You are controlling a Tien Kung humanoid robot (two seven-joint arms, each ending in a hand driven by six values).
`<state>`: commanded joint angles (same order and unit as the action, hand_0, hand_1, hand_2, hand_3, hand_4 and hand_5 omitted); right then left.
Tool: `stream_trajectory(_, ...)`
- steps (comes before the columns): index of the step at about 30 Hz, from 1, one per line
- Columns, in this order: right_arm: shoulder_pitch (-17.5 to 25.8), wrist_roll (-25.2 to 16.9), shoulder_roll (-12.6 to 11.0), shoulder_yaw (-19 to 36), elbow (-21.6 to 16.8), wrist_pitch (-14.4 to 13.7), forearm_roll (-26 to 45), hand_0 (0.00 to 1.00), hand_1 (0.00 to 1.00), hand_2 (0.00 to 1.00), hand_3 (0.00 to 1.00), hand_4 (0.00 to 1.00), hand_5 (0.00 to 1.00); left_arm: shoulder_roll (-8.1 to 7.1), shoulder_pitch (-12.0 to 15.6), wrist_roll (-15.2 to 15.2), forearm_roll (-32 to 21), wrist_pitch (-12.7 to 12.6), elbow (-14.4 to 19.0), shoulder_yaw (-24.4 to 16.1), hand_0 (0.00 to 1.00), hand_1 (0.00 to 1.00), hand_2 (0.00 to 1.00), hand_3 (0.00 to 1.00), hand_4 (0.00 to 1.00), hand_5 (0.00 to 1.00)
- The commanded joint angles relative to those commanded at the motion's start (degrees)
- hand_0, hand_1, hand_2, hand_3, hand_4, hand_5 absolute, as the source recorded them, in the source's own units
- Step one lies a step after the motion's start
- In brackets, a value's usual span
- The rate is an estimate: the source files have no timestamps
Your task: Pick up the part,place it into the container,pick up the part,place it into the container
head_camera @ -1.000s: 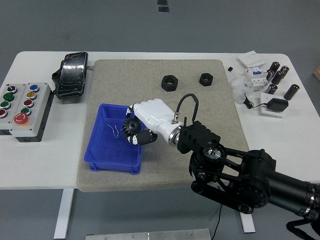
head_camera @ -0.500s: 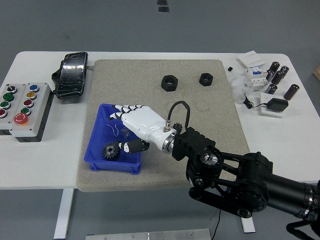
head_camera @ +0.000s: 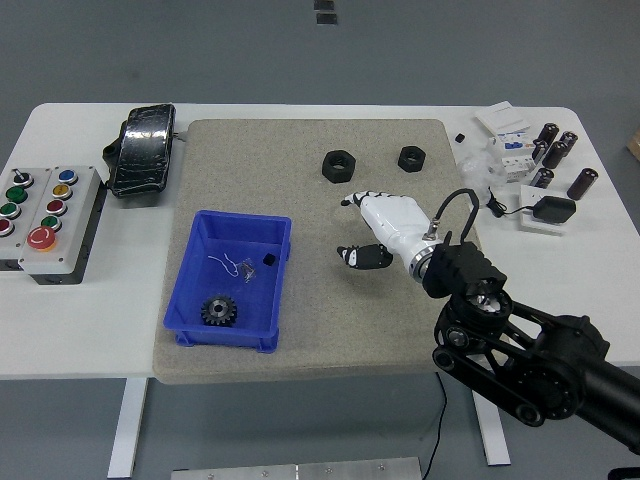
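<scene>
Nearest the bench (head_camera: 80, 345) edge, the right arm's black links rise from the lower right. The gear (head_camera: 218, 312) lies flat at the near end of the blue bin (head_camera: 190, 262), so one part is judged placed. The right hand (head_camera: 380, 226) hovers over the grey mat (head_camera: 420, 310), its fingers (head_camera: 362, 257) released and empty, angled toward the blue bin, with the two black hex nuts (head_camera: 338, 165) resting further back. At the left sit a push-button box (head_camera: 45, 210) and a black pouch (head_camera: 145, 148).
</scene>
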<state>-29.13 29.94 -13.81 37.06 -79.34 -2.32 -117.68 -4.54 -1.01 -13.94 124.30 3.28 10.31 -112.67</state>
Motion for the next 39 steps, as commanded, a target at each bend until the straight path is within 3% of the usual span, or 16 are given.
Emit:
stream_trajectory(9, -0.72, -1.7, 1.16, -2.98, 2.96, -0.21, 2.41, 0.641, 0.767, 0.817, 0.791, 0.85, 0.395, 0.05, -0.04, 0.03, 0.29, 0.12, 0.0, 0.03, 0.66, 0.564, 0.564, 0.625, 0.704, 0.38)
stream_trajectory(10, -1.0, -1.93, 1.32, -3.17, 3.53, -0.41, 2.24, 0.591, 0.675, 0.707, 0.733, 0.819, 0.405, 0.03, -0.02, 0.06, 0.34, 0.13, 0.0, -0.02, 0.66, 0.564, 0.564, 0.626, 0.702, 0.38)
stream_trajectory(15, -1.95, -2.64, 1.58, -3.6, 5.99, -0.9, 1.11, 0.591, 0.675, 0.707, 0.733, 0.819, 0.405, -0.07, 0.01, 0.23, 0.43, 0.1, 0.0, -0.25, 0.66, 0.564, 0.564, 0.626, 0.702, 0.38)
stream_trajectory(16, -2.06, -2.71, 1.53, -3.71, 6.33, -0.92, 0.97, 0.428, 0.555, 0.62, 0.682, 0.754, 0.418, -0.08, 0.02, 0.26, 0.42, 0.09, 0.0, -0.28, 0.66, 0.564, 0.566, 0.629, 0.699, 0.39)
stream_trajectory(21, -2.33, -3.02, 1.13, -4.35, 7.37, -1.2, 1.19, 0.428, 0.555, 0.62, 0.682, 0.754, 0.418, -0.04, -0.03, 0.26, 0.51, 0.12, 0.0, -0.44, 0.66, 0.564, 0.566, 0.629, 0.699, 0.39)
stream_trajectory(22, -2.38, -3.12, 1.02, -4.52, 7.52, -1.31, 1.33, 0.283, 0.46, 0.513, 0.642, 0.576, 0.219, -0.05, -0.06, 0.26, 0.53, 0.14, 0.0, -0.47, 0.66, 0.564, 0.568, 0.622, 0.705, 0.407)
stream_trajectory(27, -2.68, -3.6, 0.54, -5.37, 8.03, -1.73, 1.76, 0.283, 0.46, 0.513, 0.642, 0.576, 0.219, -0.13, -0.25, 0.41, 0.26, 0.18, 0.0, -0.32, 0.66, 0.564, 0.568, 0.622, 0.705, 0.407)
stream_trajectory(28, -2.71, -3.67, 0.47, -5.52, 8.08, -1.79, 1.82, 0.251, 0.414, 0.423, 0.586, 0.59, 0.151, -0.15, -0.27, 0.44, 0.21, 0.18, 0.0, -0.29, 0.66, 0.564, 0.567, 0.612, 0.702, 0.404)
stream_trajectory(33, -2.93, -3.86, 0.52, -6.1, 8.45, -1.88, 2.46, 0.251, 0.414, 0.423, 0.586, 0.59, 0.151, -0.18, -0.23, 0.45, 0.14, 0.22, 0.0, -0.27, 0.66, 0.564, 0.567, 0.612, 0.702, 0.404)
stream_trajectory(34, -2.98, -3.9, 0.59, -6.26, 8.52, -1.94, 2.55, 0.238, 0.401, 0.354, 0.538, 0.576, 0.141, -0.19, -0.23, 0.45, 0.09, 0.22, 0.0, -0.24, 0.66, 0.564, 0.567, 0.608, 0.706, 0.411)
stream_trajectory(39, -3.17, -3.93, 0.98, -6.95, 8.84, -2.09, 2.82, 0.238, 0.401, 0.354, 0.538, 0.576, 0.141, -0.2, -0.29, 0.51, -0.16, 0.19, 0.0, -0.1, 0.66, 0.564, 0.567, 0.608, 0.706, 0.411)
